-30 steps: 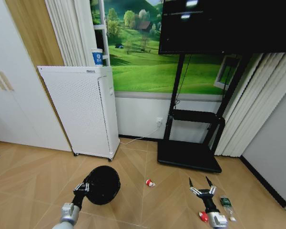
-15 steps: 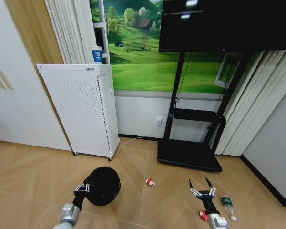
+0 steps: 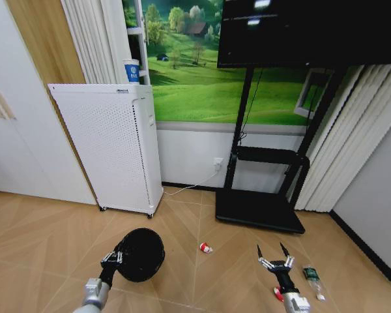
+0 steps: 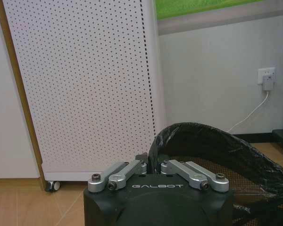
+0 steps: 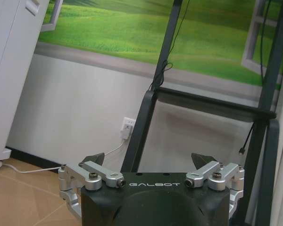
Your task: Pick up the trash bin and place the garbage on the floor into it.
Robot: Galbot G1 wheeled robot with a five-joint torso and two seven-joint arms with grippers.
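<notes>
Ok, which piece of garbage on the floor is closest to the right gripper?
The red-and-white piece right beside the right gripper arm; the green-labelled bottle lies farther right, the other red-and-white piece out toward the trash bin.

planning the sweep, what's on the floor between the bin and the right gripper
In the head view, one red-and-white piece lies on bare wood floor between the bin, held by the left gripper, and the open right gripper.

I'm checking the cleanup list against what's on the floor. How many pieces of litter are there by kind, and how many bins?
Red-and-white litter pieces: 2, one mid-floor, one beside the right gripper
Clear plastic bottle with green label: 1
Black trash bin, shut in the left gripper: 1
Total: 4
</notes>
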